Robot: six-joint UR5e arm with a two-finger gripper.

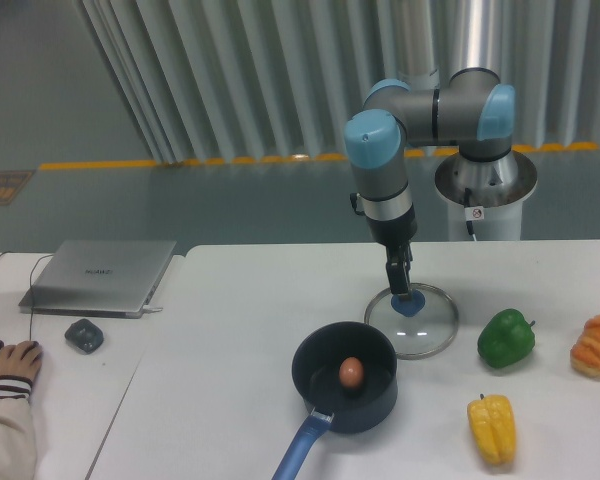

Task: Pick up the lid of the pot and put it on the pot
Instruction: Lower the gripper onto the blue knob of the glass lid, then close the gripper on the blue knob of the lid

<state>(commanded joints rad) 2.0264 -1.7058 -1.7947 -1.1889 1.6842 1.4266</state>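
My gripper (399,288) points down over the pot lid, its fingertips at the upper left edge of the blue knob. From this angle the fingers overlap, so I cannot tell whether they are open or touching the knob. The transparent lid (432,334) with its blue knob (410,303) lies flat on the table. In front of it and to the left stands the dark pot (378,397), with a blue handle (303,445) and a brown egg-like object (351,373) inside.
A green pepper (506,338) lies right of the lid, with a yellow pepper (493,430) nearer the front and an orange twisted item (595,346) at far right. At the left are a laptop (98,278), a mouse (84,335) and someone's hand (17,362).
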